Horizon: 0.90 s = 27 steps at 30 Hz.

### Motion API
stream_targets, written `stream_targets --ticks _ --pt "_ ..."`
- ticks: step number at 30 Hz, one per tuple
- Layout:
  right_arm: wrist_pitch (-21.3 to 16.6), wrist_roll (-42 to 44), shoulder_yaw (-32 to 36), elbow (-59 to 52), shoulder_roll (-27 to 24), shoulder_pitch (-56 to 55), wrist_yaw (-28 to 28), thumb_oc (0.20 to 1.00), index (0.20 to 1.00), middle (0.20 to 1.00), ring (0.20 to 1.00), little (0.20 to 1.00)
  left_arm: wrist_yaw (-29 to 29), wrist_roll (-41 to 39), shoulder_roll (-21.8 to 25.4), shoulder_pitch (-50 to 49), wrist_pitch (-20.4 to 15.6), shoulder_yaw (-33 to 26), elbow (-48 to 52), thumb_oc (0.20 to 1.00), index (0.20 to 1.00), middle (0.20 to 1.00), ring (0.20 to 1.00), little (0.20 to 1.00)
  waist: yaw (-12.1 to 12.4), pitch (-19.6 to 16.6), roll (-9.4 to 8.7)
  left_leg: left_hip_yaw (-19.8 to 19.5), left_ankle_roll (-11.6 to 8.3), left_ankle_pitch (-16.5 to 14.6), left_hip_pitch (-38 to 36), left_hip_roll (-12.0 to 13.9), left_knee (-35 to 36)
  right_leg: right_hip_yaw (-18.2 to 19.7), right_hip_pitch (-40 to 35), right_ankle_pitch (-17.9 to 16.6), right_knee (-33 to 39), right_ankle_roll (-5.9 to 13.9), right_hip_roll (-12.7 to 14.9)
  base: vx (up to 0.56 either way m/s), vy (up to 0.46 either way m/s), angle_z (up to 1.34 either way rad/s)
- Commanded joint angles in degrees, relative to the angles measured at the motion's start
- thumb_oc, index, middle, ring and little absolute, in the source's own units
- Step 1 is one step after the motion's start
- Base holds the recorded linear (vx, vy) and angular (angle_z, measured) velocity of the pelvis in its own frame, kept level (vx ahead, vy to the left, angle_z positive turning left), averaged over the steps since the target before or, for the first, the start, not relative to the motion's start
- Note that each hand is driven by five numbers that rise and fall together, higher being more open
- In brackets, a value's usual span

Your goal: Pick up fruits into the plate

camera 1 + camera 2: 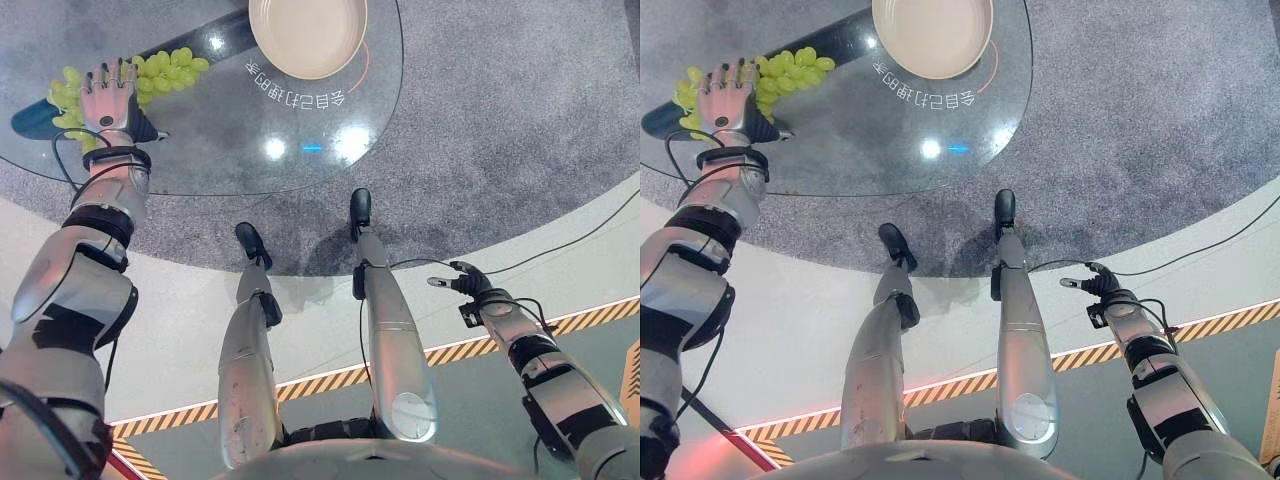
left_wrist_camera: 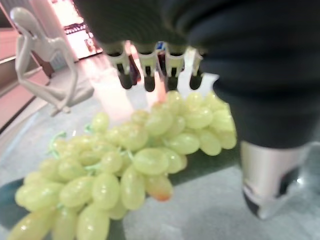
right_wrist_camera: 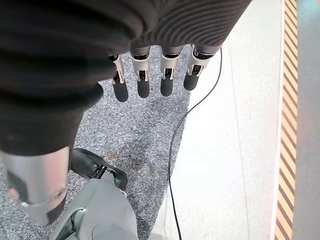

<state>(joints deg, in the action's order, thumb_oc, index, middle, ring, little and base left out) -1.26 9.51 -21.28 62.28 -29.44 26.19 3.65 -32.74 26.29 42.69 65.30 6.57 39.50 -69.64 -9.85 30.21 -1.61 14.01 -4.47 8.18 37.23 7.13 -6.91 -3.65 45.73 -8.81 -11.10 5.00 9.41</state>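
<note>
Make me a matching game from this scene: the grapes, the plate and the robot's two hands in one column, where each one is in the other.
1. grapes
2. plate
3. left hand
4. right hand

A. hanging over the floor, away from the table
B. stretched open over the fruit
C. empty, near the glass table's right edge
D. lying on the table under a hand

Pairs: 1-D, 2-C, 3-B, 4-A
</note>
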Motion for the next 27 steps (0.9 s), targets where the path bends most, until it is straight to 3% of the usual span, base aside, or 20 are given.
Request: stream_targets --ticks 1,15,21,27 --pt "-1.1 1.0 -2.7 -1.6 -2.4 -5.1 1.6 1.000 1.000 1.000 1.000 1.000 -2.6 -2.0 3.4 3.4 3.2 -4.5 -5.3 1.000 1.000 1.000 1.000 1.000 -0.9 -0.4 -1.18 -3.1 0.09 -8.9 6.8 -3.7 -11.2 -0.9 0.7 8.4 -6.5 -0.58 -4.6 0.00 0.000 0.00" --pt "-3.2 2.0 -3.8 -2.9 -2.3 -6.4 1.1 1.000 1.000 1.000 1.000 1.000 -5.7 -6.3 4.6 7.8 4.3 -5.3 -8.1 1.000 1.000 1.000 1.000 1.000 -1.3 -0.4 -2.45 -4.4 -0.05 -9.3 9.6 -3.5 -12.6 -0.4 3.0 8.2 -7.0 -0.91 -5.1 0.00 -0.002 0.01" --pt "-2.7 2.2 -4.3 -3.9 -2.1 -6.5 1.5 1.000 1.000 1.000 1.000 1.000 -3.8 -6.1 4.3 9.4 1.6 -4.1 -8.6 1.000 1.000 1.000 1.000 1.000 -1.7 -0.4 -2.62 -4.4 0.00 -9.4 10.1 -3.4 -12.8 -0.1 3.5 7.9 -6.9 -0.77 -5.1 0.01 0.006 0.01" --pt "-2.6 2.2 -4.2 -4.1 -2.8 -6.1 1.4 1.000 1.000 1.000 1.000 1.000 2.2 -8.5 3.4 11.2 -1.5 -1.2 -9.0 1.000 1.000 1.000 1.000 1.000 -2.7 -0.4 -2.19 -3.5 -0.01 -9.6 10.8 -3.3 -13.0 0.4 4.6 7.6 -7.0 -0.61 -5.0 0.01 0.054 -0.02"
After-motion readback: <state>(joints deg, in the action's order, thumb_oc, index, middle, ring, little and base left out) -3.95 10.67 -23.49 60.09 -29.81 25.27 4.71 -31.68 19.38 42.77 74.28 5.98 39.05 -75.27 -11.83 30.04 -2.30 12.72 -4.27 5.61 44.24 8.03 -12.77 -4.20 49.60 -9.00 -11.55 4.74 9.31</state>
